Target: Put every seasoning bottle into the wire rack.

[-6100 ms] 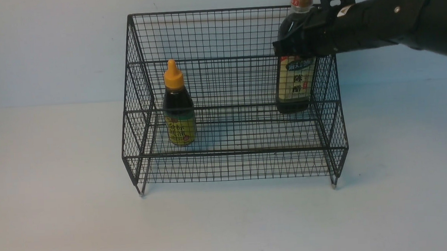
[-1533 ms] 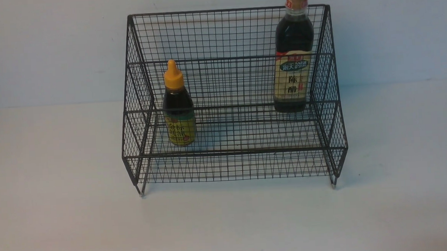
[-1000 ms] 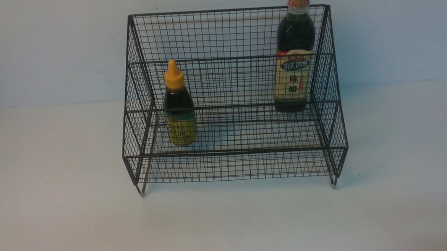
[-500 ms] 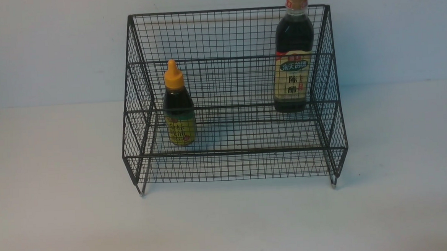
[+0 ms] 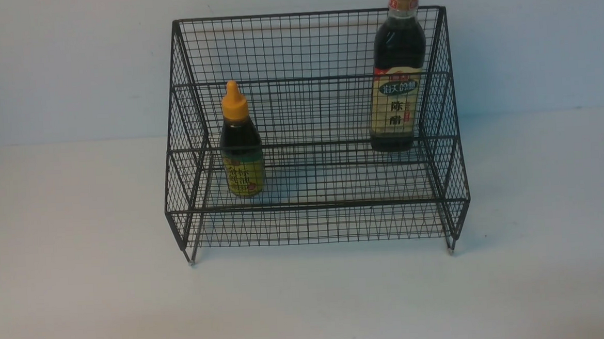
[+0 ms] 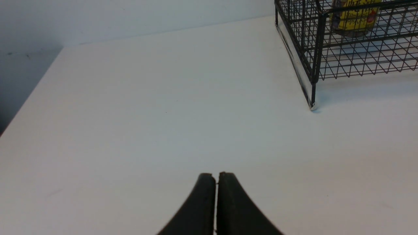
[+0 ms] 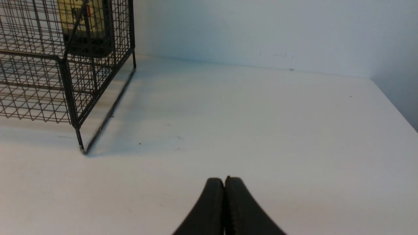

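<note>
The black wire rack (image 5: 315, 223) stands in the middle of the white table. The small squat bottle (image 5: 240, 141) with orange pointed cap and yellow-green label stands upright on the lower tier at the left; its label shows in the left wrist view (image 6: 354, 14). The taller bottle (image 5: 396, 71) with tan cap and cream label stands upright on the upper tier at the right; its base shows in the right wrist view (image 7: 86, 29). My left gripper (image 6: 216, 174) is shut and empty over bare table left of the rack. My right gripper (image 7: 224, 179) is shut and empty right of the rack.
A pale wall runs behind the table. The rack's front left foot (image 6: 312, 106) and front right foot (image 7: 82, 150) rest on the table. The table's left edge (image 6: 29, 98) and right edge (image 7: 395, 104) show in the wrist views.
The right arm, which held the taller bottle in the rack earlier, has let go and left the front view. The taller bottle wobbles slightly. The left gripper tip slipped out at bottom left.
</note>
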{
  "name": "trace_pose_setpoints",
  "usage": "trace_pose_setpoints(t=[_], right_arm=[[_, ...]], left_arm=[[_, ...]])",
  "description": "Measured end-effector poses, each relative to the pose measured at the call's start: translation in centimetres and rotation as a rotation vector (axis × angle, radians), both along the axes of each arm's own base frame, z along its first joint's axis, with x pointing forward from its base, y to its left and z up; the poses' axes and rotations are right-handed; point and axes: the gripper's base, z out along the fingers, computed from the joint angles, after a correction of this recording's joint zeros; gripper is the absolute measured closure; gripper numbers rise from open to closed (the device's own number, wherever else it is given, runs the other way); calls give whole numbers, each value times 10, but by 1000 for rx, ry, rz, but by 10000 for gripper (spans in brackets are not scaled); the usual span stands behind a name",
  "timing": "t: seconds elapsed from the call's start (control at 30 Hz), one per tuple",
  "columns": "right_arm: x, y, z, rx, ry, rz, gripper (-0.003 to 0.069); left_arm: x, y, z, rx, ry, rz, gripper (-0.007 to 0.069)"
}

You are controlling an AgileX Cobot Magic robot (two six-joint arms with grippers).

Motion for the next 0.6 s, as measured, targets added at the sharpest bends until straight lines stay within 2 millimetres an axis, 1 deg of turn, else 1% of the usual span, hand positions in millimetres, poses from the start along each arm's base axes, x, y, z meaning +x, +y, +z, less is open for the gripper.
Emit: trace_pose_setpoints(t=[0.6], right_arm=[[0, 0, 0, -11, 0, 3, 669]], left_arm=[[0, 0, 0, 0, 0, 0, 629]])
